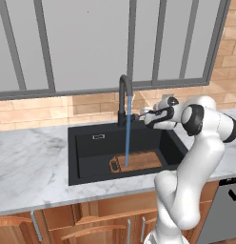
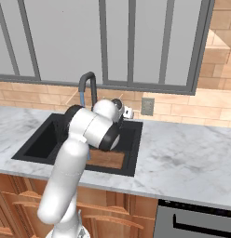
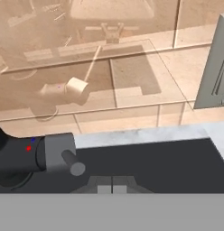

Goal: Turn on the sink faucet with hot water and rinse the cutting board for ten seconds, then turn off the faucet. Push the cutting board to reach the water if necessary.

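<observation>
The cutting board point(image 1: 139, 160) lies flat on the floor of the sink point(image 1: 86, 157), toward the front right corner of the basin, its dark handle end pointing to the left edge. The water point(image 1: 128, 131) drops as 1 thin blue stream from the faucet point(image 1: 122, 97) and lands on the board near that handle end, so we judge the rinse is running and no push is needed. The board looks stiff and fairly light, likely slick once wet; if we had to shift it, a flat nudge on its long edge would serve better than a pinch, or a hold at the holed handle.

Out from there, our gripper point(image 1: 139, 115) sits right beside the faucet base at the back edge of the sink, level with the small side lever point(image 3: 71, 163). In the hand view the lever knob is just off to the left of the 2 fingertips point(image 3: 105, 187), which sit drawn together with nothing between them. Next, we reckon, comes swinging that lever back to cut the flow; it is small and easy to slip past
</observation>
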Available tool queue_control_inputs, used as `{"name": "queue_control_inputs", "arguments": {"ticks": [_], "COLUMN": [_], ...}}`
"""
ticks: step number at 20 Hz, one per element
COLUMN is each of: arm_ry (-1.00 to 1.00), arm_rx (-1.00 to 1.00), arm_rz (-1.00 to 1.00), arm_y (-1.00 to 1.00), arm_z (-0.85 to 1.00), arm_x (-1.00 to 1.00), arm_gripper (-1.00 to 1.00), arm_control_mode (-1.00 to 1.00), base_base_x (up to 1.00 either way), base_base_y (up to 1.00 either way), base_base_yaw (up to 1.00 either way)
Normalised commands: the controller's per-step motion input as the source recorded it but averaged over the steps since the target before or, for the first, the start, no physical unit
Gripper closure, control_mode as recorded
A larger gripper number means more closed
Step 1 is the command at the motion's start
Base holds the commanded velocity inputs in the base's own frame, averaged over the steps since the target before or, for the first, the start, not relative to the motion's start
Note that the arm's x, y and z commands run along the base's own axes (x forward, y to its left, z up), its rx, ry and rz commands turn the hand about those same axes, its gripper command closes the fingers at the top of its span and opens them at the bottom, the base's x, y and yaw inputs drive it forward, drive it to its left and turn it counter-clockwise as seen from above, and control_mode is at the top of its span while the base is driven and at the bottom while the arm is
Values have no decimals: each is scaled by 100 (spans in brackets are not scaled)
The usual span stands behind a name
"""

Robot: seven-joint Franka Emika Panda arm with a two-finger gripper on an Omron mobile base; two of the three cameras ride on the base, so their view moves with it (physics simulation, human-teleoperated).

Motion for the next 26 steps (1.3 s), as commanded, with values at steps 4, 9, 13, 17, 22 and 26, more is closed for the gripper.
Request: {"name": "queue_control_inputs", "arguments": {"ticks": [4, 9, 13, 17, 22, 26], "arm_ry": [0, 0, 0, 0, 0, 0], "arm_rx": [2, 0, 0, 2, 1, 0], "arm_rz": [0, 0, 0, 0, 1, 0], "arm_y": [0, 0, 0, -8, -3, 0], "arm_z": [0, 0, 0, 0, -2, -9], "arm_x": [2, 1, 15, 18, 4, 0], "arm_gripper": [100, 100, 100, 100, 100, 100], "arm_control_mode": [-100, -100, -100, -100, -100, -100], "base_base_x": [0, 0, 0, 0, 0, 0], "base_base_y": [0, 0, 0, 0, 0, 0], "base_base_yaw": [0, 0, 0, 0, 0, 0]}}
